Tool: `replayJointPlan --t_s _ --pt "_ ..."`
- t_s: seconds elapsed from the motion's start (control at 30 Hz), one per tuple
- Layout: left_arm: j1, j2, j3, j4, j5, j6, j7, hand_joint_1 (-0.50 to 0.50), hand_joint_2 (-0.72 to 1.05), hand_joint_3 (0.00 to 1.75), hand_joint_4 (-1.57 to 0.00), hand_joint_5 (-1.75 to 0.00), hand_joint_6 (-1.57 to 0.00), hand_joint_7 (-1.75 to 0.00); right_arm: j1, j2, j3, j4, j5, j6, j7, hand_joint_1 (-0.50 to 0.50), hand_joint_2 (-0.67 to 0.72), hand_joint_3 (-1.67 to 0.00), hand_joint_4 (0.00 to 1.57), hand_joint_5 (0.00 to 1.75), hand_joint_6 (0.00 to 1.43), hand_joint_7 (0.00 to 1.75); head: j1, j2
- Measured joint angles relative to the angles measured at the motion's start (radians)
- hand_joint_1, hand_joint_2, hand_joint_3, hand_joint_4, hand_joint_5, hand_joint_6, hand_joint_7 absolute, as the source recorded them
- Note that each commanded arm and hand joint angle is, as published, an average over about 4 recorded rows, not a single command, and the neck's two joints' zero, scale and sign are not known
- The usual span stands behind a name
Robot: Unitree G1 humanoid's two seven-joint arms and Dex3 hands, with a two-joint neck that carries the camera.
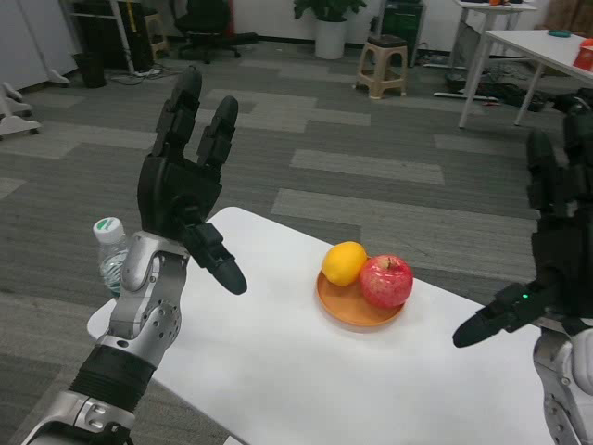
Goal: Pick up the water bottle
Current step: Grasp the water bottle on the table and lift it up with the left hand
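Your left hand (182, 190) is raised above the counter (278, 371), fingers (176, 107) spread and holding nothing. The water bottle (110, 252) stands upright at the counter's edge, below those fingers and partly hidden behind the left forearm. Your right hand (547, 250) is raised at the opposite side, fingers apart, empty. Between both hands, a plate (357, 313) carries an orange (344, 262) touching an apple (386, 280)

We see our left black many-fingered hand (182, 199) on a silver metal forearm (139, 311) with round screw recesses and a ribbed black cuff; our right black many-fingered hand (547, 269) shows a small green light.
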Motion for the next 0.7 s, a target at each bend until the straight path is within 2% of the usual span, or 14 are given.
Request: replayJointPlan --t_s 0.27,0.43,0.57,0.7 --pt "0.052 0.001 0.095 -0.055 0.007 0.005 0.011 -0.5 -0.72 0.07 0.0 -0.1 0.0 0.0 -0.001 0.0 0.0 0.031 0.0 0.0 0.0 -0.17 0.66 0.0 0.0 0.0 0.0 0.0 0.281 -0.002" --pt "0.075 0.001 0.123 -0.081 0.017 0.005 0.023 -0.5 -0.72 0.09 0.0 -0.1 0.0 0.0 -0.001 0.0 0.0 0.046 0.0 0.0 0.001 -0.17 0.66 0.0 0.0 0.0 0.0 0.0 0.347 0.002" --pt "0.08 0.001 0.142 -0.096 0.024 0.005 0.027 -0.5 -0.72 0.0 0.0 -0.05 0.0 0.0 -0.002 0.0 0.003 0.059 0.0 0.0 0.0 -0.17 0.65 0.0 0.0 0.0 0.0 0.0 0.406 0.008" --pt "0.088 -0.002 0.163 -0.111 0.03 0.006 0.028 -0.5 -0.72 0.04 0.0 -0.05 0.0 0.0 -0.004 0.0 0.004 0.063 0.0 0.0 0.0 -0.17 0.65 0.0 0.0 0.0 0.0 0.0 0.438 0.012"
